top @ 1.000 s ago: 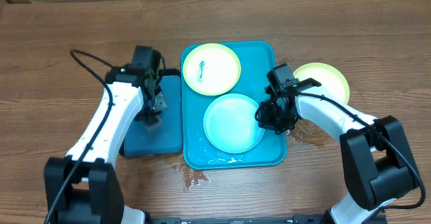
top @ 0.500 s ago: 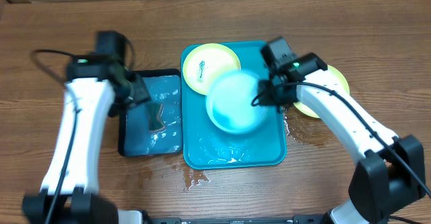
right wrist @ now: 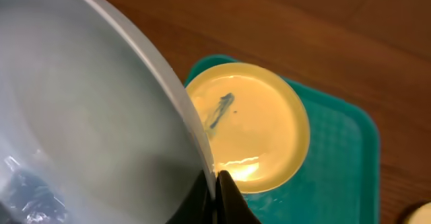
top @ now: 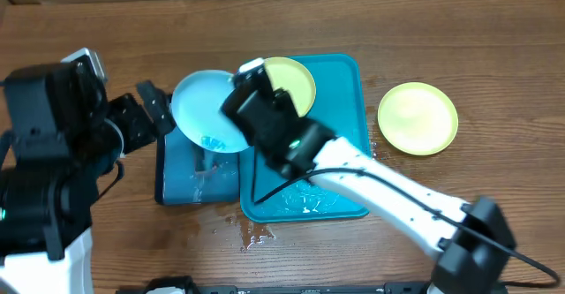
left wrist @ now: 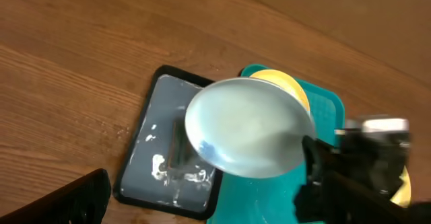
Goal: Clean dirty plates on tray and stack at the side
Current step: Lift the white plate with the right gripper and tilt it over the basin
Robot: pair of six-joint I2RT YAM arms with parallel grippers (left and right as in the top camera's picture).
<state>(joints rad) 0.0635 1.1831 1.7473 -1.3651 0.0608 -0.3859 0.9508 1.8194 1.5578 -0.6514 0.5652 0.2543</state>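
One yellow-green plate (top: pixel 298 80) lies partly under right arm (top: pixel 380 181).

Table (top: pixel 494 47): tray (top: pixel 349 91), smaller tray (top: pixel 181 175), plate (top: pixel 418 117), puddle (top: pixel 256 234)?

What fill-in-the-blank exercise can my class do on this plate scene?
The small tray under the light-blue plate, which the right gripper holds, has a ____ rim.
The teal tray holds only ____ plate, the streaked yellow-green plate.
The other yellow-green plate lies on the ____.
The left gripper's jaws stand ____.
Missing words: black; one; table; open.
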